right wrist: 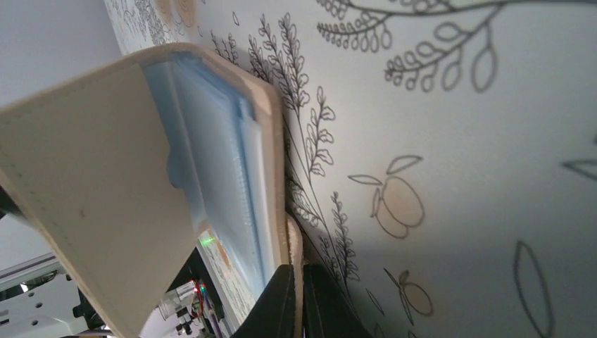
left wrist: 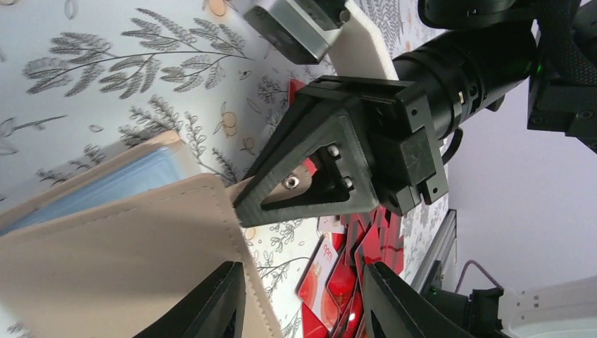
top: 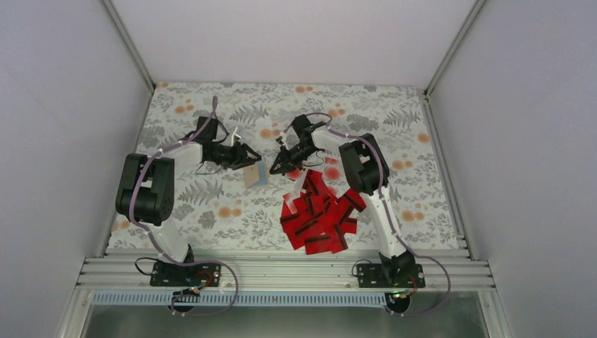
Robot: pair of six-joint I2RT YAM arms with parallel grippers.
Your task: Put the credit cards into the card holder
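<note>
The card holder (top: 255, 176) is near the credit cards (top: 320, 215) — a red heap.

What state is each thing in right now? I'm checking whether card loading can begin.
card holder: open, blue sleeves showing, one cover pinched.
credit cards: loose pile on the cloth.
left gripper: open, one finger against the holder's cover.
right gripper: shut on the card holder's edge.

The tan card holder (top: 255, 176) stands open at the middle of the desk (top: 204, 127), its stitched flap raised and pale blue sleeves showing inside. Red, black-striped credit cards (top: 320, 218) lie heaped and overlapping near it, toward the front right.
</note>
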